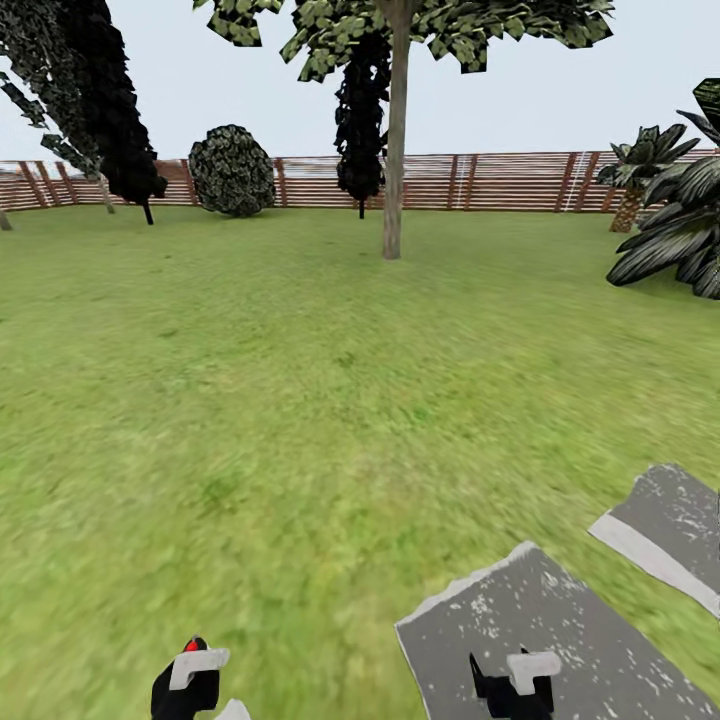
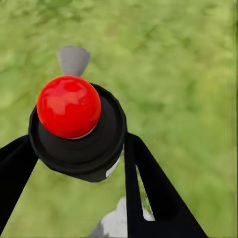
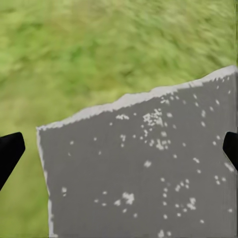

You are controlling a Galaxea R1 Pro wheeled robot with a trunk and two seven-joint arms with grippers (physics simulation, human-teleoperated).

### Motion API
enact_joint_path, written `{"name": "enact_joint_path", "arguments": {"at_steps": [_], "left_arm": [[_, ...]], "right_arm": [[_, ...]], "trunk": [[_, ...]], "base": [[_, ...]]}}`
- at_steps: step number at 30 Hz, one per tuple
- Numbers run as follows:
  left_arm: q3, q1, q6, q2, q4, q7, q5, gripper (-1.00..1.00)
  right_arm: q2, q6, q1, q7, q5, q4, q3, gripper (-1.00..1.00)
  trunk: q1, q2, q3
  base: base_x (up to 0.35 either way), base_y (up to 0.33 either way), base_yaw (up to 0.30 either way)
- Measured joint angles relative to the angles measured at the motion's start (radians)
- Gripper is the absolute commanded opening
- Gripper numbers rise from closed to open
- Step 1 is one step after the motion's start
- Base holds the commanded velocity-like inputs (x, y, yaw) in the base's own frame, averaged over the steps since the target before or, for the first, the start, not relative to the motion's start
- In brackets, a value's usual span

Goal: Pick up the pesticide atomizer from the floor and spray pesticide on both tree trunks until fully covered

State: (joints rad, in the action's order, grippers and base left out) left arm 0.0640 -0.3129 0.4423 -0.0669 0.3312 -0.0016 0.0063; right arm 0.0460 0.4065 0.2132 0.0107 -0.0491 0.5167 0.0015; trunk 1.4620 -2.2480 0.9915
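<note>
No readable text.
Nothing legible on the atomizer, the grey slabs at five o'clock, or the fence.

black pesticide atomizer with glossy red round cap — upright, clamped between left gripper's black fingers | tree with straight grey-tan trunk — standing mid-lawn, dark green jagged foliage overhead | garden: green grass lawn, brown slatted wooden fence behind

Green lawn, brown slatted fence, mottled grey-tan tree trunk under dark green foliage; grey, white-speckled paving slab; glossy red knob atop the black atomizer
</note>
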Motion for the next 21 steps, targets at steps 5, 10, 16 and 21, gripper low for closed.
{"name": "enact_joint_path", "arguments": {"at_steps": [5,10,16,21], "left_arm": [[0.000,0.000,0.000,0.000,0.000,0.000,0.000,-1.00],[0.000,0.000,0.000,0.000,0.000,0.000,0.000,-1.00],[0.000,0.000,0.002,-0.001,0.000,0.000,0.000,-1.00],[0.000,0.000,0.001,0.000,0.000,0.000,0.000,-1.00]], "right_arm": [[0.000,0.000,0.000,0.000,0.000,-0.001,0.000,1.00],[0.000,0.000,0.000,0.000,0.000,-0.001,0.000,1.00],[0.000,0.000,0.000,0.000,0.000,-0.001,0.000,1.00],[0.000,0.000,0.000,0.000,0.000,0.000,0.000,1.00]], "trunk": [[0.000,0.000,-0.004],[0.000,0.000,-0.004],[0.000,0.000,-0.004],[0.000,0.000,-0.004]], "base": [[0.339,0.000,-0.126],[0.339,0.000,-0.014],[0.339,0.000,-0.001],[0.339,0.000,0.000]]}}
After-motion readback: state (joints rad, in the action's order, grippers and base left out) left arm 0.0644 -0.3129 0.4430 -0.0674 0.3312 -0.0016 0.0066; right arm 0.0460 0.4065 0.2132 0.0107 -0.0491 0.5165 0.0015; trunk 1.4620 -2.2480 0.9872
